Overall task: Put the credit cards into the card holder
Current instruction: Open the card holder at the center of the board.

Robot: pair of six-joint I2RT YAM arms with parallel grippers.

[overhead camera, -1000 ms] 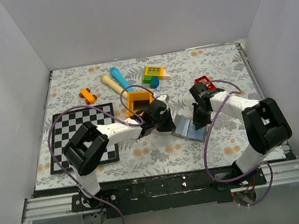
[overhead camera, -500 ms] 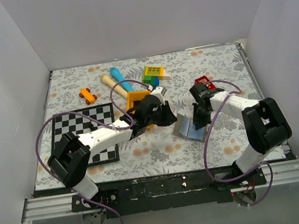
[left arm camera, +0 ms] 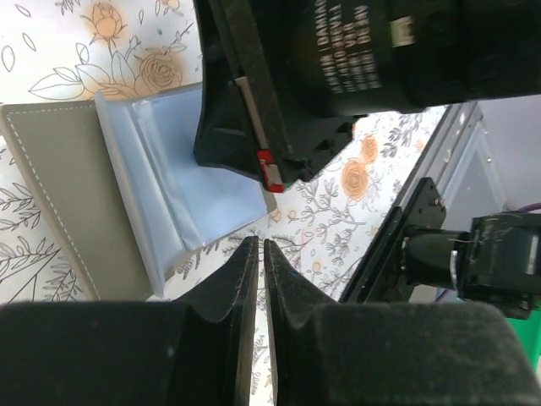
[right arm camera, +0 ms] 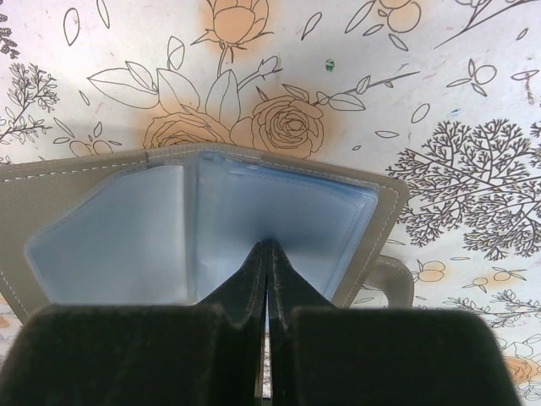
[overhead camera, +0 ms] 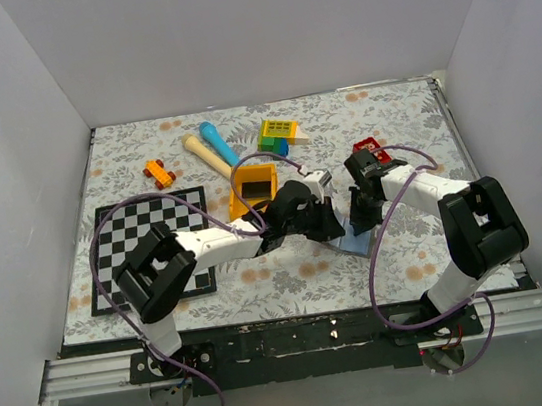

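Shift: left pincer (left arm camera: 262, 247) rose and moved right by card holder (right arm camera: 101, 241), shut, no card seen; right pincer (right arm camera: 267, 247) clamps holder pocket.

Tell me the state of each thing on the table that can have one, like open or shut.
card holder: open, pale blue pockets exposed, no card seen in them.
right gripper: shut, seemingly pinching a pocket leaf.
left gripper: shut or nearly so, tips beside the card holder, no card seen in it.
orange tray: upright, dark inside, contents unclear.
credit cards: none clearly in view.
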